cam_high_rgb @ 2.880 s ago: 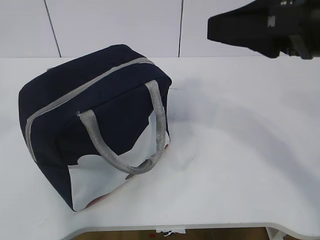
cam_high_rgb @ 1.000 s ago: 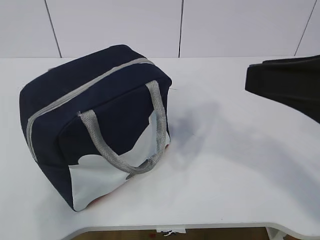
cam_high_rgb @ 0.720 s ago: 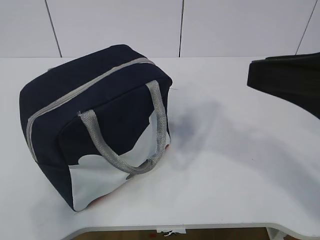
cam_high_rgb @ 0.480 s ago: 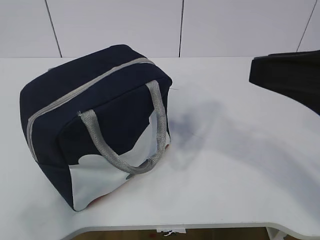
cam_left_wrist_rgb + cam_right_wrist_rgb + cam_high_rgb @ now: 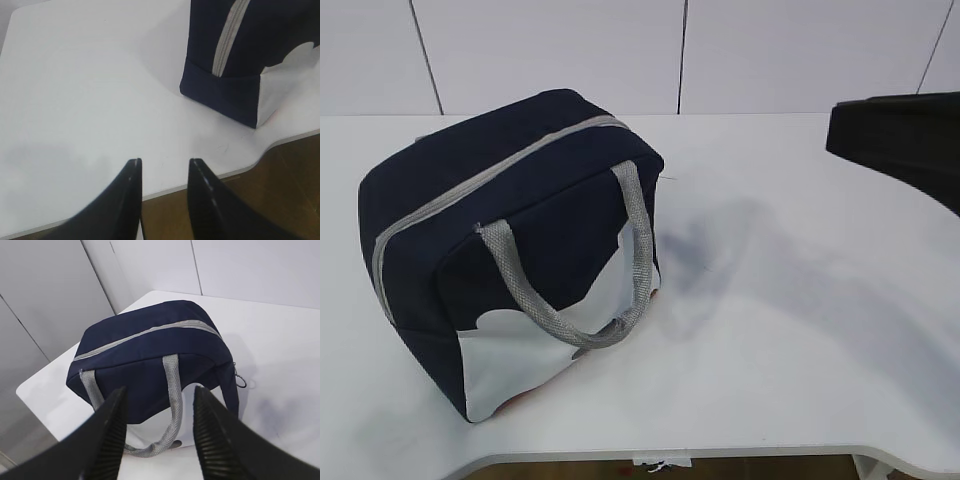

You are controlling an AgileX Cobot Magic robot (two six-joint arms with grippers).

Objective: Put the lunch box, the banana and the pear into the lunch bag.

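Left wrist view showed our left gripper (image 5: 162, 167) parted and empty at the table (image 5: 75, 100) edge, the right gripper (image 5: 159, 395) likewise. Beyond stood the lunch bag (image 5: 510, 250), zipped shut, long axis running near-left to far-right. We judged packing done; next, retreat clear

The lunch bag (image 5: 510, 250) is zipped shut, so its contents are hidden; in the left wrist view its top is cut off by the frame's upper edge; right of the bag in the exterior high view, the dark right gripper (image 5: 905, 140) is partly cropped.
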